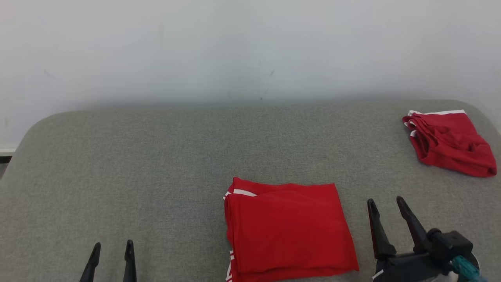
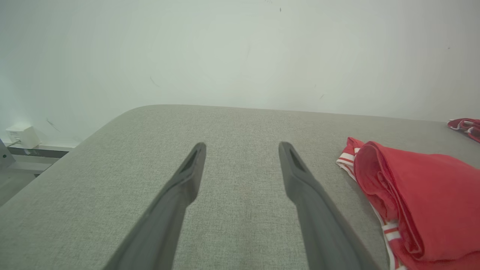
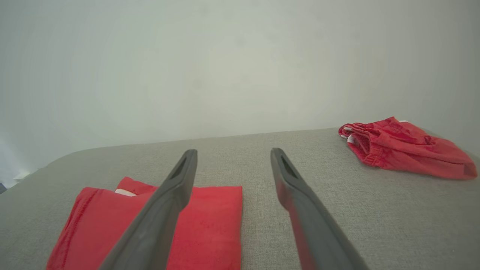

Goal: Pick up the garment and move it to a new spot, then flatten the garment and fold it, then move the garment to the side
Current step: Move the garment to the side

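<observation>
"Grey cloth covers the desk [image 1: 156, 156]," the first observer says. "At its front edge, toward the left corner, the left hand [image 1: 113, 243] hovers with its two dark fingers spread and nothing between them."

"And the garment?" asks the second.

"The folded red garment [image 1: 285, 231] lies flat at the middle of the front edge, with white trim showing along its left side. Just beside its right edge sits the right hand [image 1: 385, 200], its fingers also spread and empty. A second red garment [image 1: 450, 143] rests rumpled at the far right corner."

"So the fold looks done, and the move to the side seems to be the step in hand. How should the robot go about it?"

"It should bring the left hand in to the stack's left edge, so each hand takes one side. Each should slip a finger under the bottom layer and pinch every layer together, or the top flap may peel open. Both should rise evenly, carry the stack low and level, and set it down well apart from the other garment before letting go."
</observation>
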Robot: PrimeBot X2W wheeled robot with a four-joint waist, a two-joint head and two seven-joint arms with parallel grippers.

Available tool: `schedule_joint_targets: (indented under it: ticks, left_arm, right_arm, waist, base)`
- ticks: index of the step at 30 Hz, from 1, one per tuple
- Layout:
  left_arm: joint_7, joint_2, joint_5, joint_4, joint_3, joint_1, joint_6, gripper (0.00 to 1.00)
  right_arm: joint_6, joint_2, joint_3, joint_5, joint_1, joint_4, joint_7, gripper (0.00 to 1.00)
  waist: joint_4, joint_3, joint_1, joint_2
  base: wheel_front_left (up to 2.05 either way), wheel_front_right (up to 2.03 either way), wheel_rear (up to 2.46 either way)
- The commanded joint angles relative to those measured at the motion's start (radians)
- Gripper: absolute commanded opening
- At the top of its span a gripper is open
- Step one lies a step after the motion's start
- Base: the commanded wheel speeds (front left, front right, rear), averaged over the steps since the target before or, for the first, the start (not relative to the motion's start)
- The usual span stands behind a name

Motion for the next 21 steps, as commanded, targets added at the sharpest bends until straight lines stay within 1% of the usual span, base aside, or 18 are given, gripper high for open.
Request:
schedule_joint_targets:
  ticks: [1, 6, 11, 16, 21]
  left_arm:
    - [-0.003, -0.002, 0.006, 0.004, -0.01, -0.018, 0.002, 1.0]
    - [-0.003, -0.004, 0.007, 0.006, -0.029, -0.039, 0.002, 1.0]
    - [-0.003, -0.002, 0.002, 0.01, -0.049, -0.067, 0.002, 1.0]
    - [-0.003, 0.004, -0.007, 0.021, -0.063, -0.093, 0.001, 1.0]
    - [-0.003, 0.007, -0.012, 0.028, -0.066, -0.106, 0.001, 1.0]
  right_arm:
    - [-0.003, -0.018, 0.004, -0.01, -0.038, 0.019, 0.013, 1.0]
    - [-0.003, -0.033, 0.013, -0.019, -0.103, 0.074, 0.041, 1.0]
    - [-0.003, -0.04, 0.014, -0.033, -0.177, 0.182, 0.076, 1.0]
    - [-0.003, -0.021, -0.002, -0.044, -0.239, 0.304, 0.096, 1.0]
    - [-0.003, -0.005, -0.016, -0.053, -0.268, 0.425, 0.108, 1.0]
  waist:
    - [0.017, 0.013, 0.0001, 0.0]
    - [0.044, 0.033, 0.0001, 0.0]
    - [0.075, 0.067, 0.0001, 0.0]
    - [0.097, 0.086, 0.0001, 0.0]
    - [0.106, 0.092, 0.0001, 0.0]
  base:
    - [0.0, 0.0, 0.0]
    - [0.0, 0.0, 0.0]
    - [0.0, 0.0, 0.0]
    - [0.0, 0.0, 0.0]
    - [0.0, 0.0, 0.0]
